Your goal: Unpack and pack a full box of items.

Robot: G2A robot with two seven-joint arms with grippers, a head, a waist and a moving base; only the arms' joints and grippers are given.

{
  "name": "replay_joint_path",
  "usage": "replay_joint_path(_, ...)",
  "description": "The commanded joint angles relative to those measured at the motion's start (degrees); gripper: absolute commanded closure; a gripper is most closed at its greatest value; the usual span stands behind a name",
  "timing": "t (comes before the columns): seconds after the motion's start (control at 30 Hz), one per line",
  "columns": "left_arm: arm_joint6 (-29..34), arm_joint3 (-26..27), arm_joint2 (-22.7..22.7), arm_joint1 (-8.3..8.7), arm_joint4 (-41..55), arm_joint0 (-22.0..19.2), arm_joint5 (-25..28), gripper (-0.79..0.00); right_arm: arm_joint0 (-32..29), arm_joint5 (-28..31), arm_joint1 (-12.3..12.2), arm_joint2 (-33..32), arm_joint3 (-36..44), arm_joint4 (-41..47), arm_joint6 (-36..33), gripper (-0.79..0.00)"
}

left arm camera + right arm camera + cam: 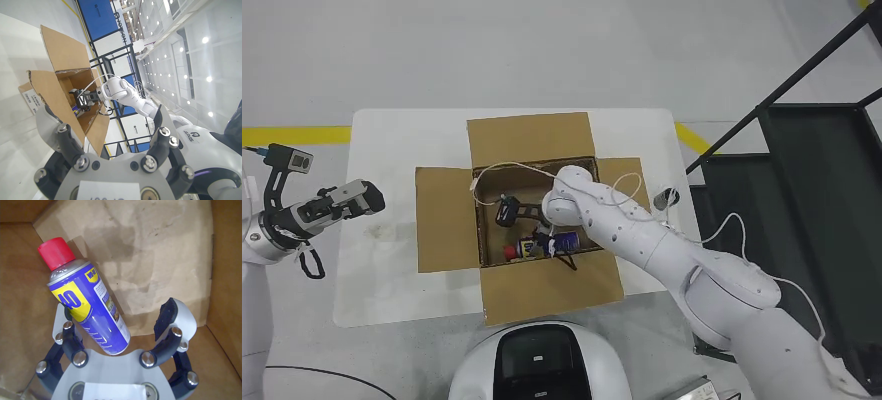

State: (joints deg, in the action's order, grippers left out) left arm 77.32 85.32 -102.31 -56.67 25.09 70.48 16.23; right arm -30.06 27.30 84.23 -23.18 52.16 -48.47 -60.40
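- An open cardboard box (530, 135) sits in the middle of a white table (402, 140), all four flaps folded outward.
- The right arm reaches down into the box. The right gripper (116, 306) has its fingers spread wide and clamps nothing.
- A blue-and-yellow spray can (85, 302) with a red cap lies on its side on the box floor, against the wall nearest the robot. Its base end sits between the spread fingers, close beside one of them; whether it touches cannot be told.
- The left gripper (367, 196) hangs over the table's left edge, well apart from the box, with its fingers wide and empty.
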Motion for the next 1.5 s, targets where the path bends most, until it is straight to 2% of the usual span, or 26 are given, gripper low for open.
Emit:
replay_joint_path(0.0,0.0,0.0,0.0,0.0,0.0,0.0,0.0,-0.785,0.3,0.57,0.83,0.8,-1.66,-0.29,0.23,-0.785)
replay_joint_path(0.03,0.0,0.0,0.0,0.0,0.0,0.0,0.0,-0.785,0.47,0.84,1.26,1.21,-2.47,-0.47,0.16,-0.785)
replay_joint_path(0.07,0.0,0.0,0.0,0.0,0.0,0.0,0.0,-0.785,0.66,1.14,1.67,1.56,-3.19,-0.6,0.19,-0.646)
replay_joint_path(0.1,0.0,0.0,0.0,0.0,0.0,0.0,0.0,-0.785,0.83,1.24,2.07,1.75,-3.96,-0.58,0.5,-0.345)
replay_joint_path(0.13,0.0,0.0,0.0,0.0,0.0,0.0,0.0,-0.785,0.98,1.33,2.44,1.9,-4.74,-0.53,0.8,-0.145)
replay_joint_path(0.17,0.0,0.0,0.0,0.0,0.0,0.0,0.0,-0.785,1.16,1.49,2.79,2.11,-5.48,-0.64,0.95,0.0)
replay_joint_path(0.5,0.0,0.0,0.0,0.0,0.0,0.0,0.0,-0.785,3.13,2.26,5.04,1.98,-10.28,-0.74,2.94,0.0)
replay_joint_path(0.67,0.0,0.0,0.0,0.0,0.0,0.0,0.0,-0.785,4.16,3.11,4.69,0.48,-9.68,-0.51,2.81,0.0)
replay_joint_path(0.83,0.0,0.0,0.0,0.0,0.0,0.0,0.0,-0.785,4.38,3.49,3.3,-1.89,-6.99,-0.61,2.59,0.0)
replay_joint_path(1.0,0.0,0.0,0.0,0.0,0.0,0.0,0.0,-0.785,3.28,3.6,0.53,-5.78,-1.26,-1.33,1.84,0.0)
replay_joint_path(1.17,0.0,0.0,0.0,0.0,0.0,0.0,0.0,-0.785,-0.55,4.85,-3.8,-12.74,8.83,-1.49,0.86,0.0)
replay_joint_path(1.33,0.0,0.0,0.0,0.0,0.0,0.0,0.0,-0.785,-8.72,8.42,-9.02,-23.57,22.92,-1.71,1.76,0.0)
replay_joint_path(1.47,0.0,0.0,0.0,0.0,0.0,0.0,0.0,-0.785,-17.47,16.04,-12.47,-33.62,30.99,0.74,8.6,0.0)
